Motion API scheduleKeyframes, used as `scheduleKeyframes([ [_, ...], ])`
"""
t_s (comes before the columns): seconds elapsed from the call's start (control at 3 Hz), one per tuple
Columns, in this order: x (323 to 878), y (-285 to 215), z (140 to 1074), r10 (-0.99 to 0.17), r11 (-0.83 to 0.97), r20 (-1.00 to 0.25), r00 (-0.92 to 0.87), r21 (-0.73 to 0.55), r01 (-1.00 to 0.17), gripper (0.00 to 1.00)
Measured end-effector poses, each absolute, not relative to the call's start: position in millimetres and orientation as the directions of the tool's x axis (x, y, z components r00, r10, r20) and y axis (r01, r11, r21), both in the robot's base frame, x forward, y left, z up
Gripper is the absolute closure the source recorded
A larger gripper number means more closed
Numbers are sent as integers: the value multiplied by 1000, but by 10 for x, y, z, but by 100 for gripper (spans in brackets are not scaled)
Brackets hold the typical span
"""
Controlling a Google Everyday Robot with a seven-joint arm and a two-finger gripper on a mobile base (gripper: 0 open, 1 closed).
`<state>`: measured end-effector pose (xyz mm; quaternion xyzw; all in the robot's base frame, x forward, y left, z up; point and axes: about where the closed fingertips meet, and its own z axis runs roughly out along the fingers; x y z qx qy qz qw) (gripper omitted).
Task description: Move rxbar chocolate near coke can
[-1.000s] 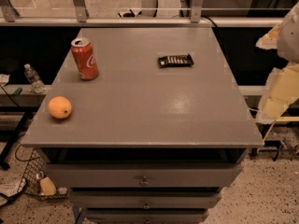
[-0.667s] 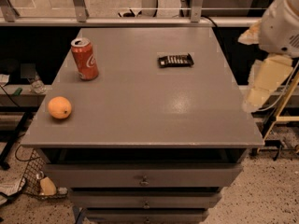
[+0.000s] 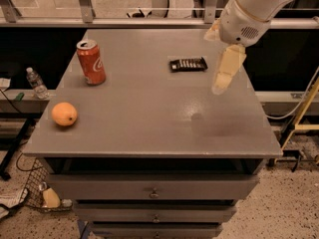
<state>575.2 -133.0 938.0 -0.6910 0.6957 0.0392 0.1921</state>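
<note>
The rxbar chocolate [image 3: 188, 64], a flat black bar with pale lettering, lies on the grey table [image 3: 149, 128] towards the back right. The coke can [image 3: 91, 62], red with a silver top, stands upright at the back left, well apart from the bar. My gripper [image 3: 215, 63] hangs from the white arm at the upper right, above the table and just right of the bar, not touching it. Its pale fingers [image 3: 227, 68] stand apart and hold nothing.
An orange [image 3: 64, 114] sits near the table's front left edge. Drawers [image 3: 154, 190] run below the tabletop. A water bottle [image 3: 36, 83] stands on a ledge to the left. A railing runs behind the table, and a yellow frame [image 3: 304, 118] stands at the right.
My arm has swung in from the right edge of the view to over the table, ending beside the bar. The bar, the can and the orange have not moved.
</note>
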Motion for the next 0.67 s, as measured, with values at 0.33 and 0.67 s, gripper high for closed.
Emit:
scheduleKeyframes([
  [0.33, 6258, -1089, 9163, -945, 54, -328, 15, -202, -978, 0],
  [0.67, 6786, -898, 8860, -951, 99, -305, -41, -178, -979, 0],
])
